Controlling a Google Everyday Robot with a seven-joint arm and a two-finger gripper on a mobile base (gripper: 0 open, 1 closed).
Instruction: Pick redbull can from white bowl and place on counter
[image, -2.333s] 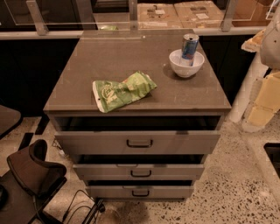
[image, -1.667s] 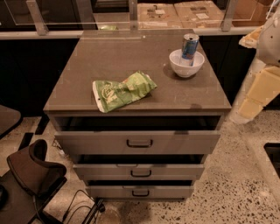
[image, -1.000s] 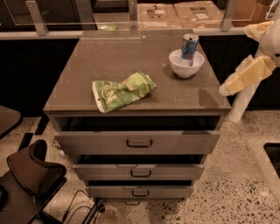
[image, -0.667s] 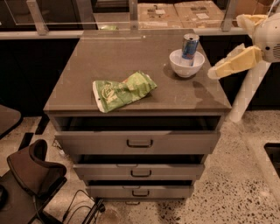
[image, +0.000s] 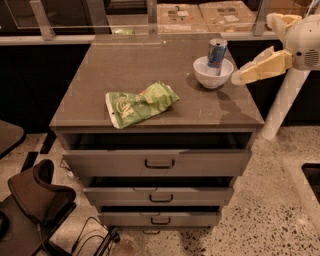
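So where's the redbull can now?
The redbull can stands in the white bowl, back right on the counter in camera view; the gripper hovers just right of it.

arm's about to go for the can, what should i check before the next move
1. redbull can upright in white bowl: ok.
2. Can's top unobstructed: ok.
3. gripper lined up on the can: not ok, it sits right of the bowl, close to its rim.
4. Bare counter left of the bowl for placing: ok.
5. green snack bag apart from the bowl: ok.
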